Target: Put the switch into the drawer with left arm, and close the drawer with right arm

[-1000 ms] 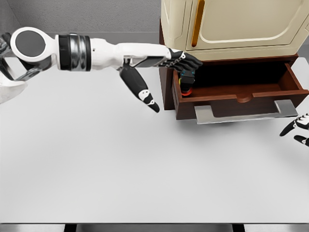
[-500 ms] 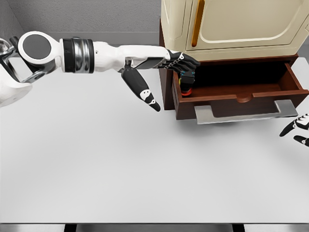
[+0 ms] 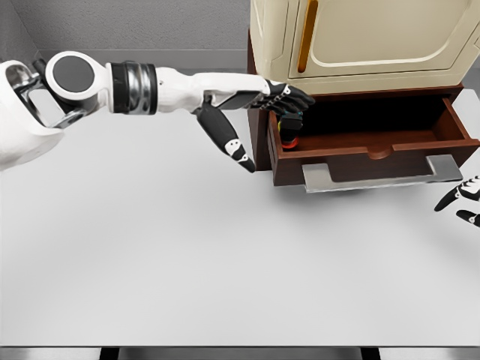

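— Where is the switch (image 3: 290, 129) sitting?

— It is standing at the left end of the open drawer (image 3: 375, 142), just inside the left wall, under the left hand (image 3: 281, 97). It is showing as a small dark block with a blue-green patch up top, a yellow spot in the middle and a red curved piece at the bottom.

— Is the hand gripping it?

— The dark fingers (image 3: 296, 95) are reaching out over the top of it, stretched rather than curled tight, with the thumb hanging down apart over the worktop (image 3: 187, 255). Whether they are pressing on the switch or only hovering against it, I cannot tell.

— And the drawer?

— It is standing pulled out from the brown base beneath the cream cabinet (image 3: 360, 37), its grey handle (image 3: 382, 173) facing forward.

— The other arm?

— Only the right hand (image 3: 465, 204) is peeking in at the right edge, its fingertips lying spread and holding nothing.
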Robot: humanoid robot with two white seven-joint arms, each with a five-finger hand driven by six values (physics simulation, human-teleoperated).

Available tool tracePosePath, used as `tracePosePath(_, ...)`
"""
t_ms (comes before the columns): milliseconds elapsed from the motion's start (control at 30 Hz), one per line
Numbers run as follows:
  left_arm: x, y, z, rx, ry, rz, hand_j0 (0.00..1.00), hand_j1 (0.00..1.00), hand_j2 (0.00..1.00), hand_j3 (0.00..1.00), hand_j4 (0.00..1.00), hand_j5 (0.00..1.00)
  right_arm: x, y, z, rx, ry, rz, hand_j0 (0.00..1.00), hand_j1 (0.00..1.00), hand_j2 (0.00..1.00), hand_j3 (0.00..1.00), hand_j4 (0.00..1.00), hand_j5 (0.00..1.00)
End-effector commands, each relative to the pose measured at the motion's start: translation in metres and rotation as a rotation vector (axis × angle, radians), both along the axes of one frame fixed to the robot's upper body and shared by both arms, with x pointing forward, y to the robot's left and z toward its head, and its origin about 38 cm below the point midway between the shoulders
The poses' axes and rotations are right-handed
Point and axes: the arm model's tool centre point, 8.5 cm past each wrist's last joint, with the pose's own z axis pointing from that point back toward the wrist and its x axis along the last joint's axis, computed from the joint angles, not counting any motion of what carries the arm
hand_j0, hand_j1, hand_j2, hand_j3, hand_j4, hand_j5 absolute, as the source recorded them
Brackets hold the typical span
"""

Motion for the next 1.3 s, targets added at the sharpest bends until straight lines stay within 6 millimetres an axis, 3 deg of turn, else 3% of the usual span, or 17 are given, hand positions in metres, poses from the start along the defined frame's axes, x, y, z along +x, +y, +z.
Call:
tracePosePath(0,0.000,-0.001,-0.001,-0.002,0.005,-0.001,1.00,1.00,1.00,1.00,1.00,1.00,0.000,0.000,0.001,0.007,0.000,-0.001,0.54,0.54,0.54,0.54,0.54,0.54)
tracePosePath(400,-0.002,-0.010,-0.003,-0.002,0.007,-0.022,1.00,1.00,1.00,1.00,1.00,1.00,0.000,0.000,0.000,0.007,0.002,-0.001,0.54,0.54,0.54,0.54,0.54,0.54)
tracePosePath(567,-0.007,-0.024,-0.003,0.002,-0.006,-0.059,1.00,1.00,1.00,1.00,1.00,1.00,0.000,0.000,0.000,0.005,0.003,-0.001,0.54,0.54,0.54,0.54,0.54,0.54)
tracePosePath(867,0.021,0.010,-0.008,0.031,-0.004,0.060,1.00,1.00,1.00,1.00,1.00,1.00,0.000,0.000,-0.001,0.007,0.004,-0.001,0.55,0.55,0.55,0.55,0.55,0.55)
tracePosePath(1267,0.020,-0.003,-0.017,0.041,0.000,0.044,1.00,1.00,1.00,1.00,1.00,1.00,-0.001,0.000,-0.002,0.007,0.008,-0.002,0.56,0.56,0.56,0.56,0.56,0.56)
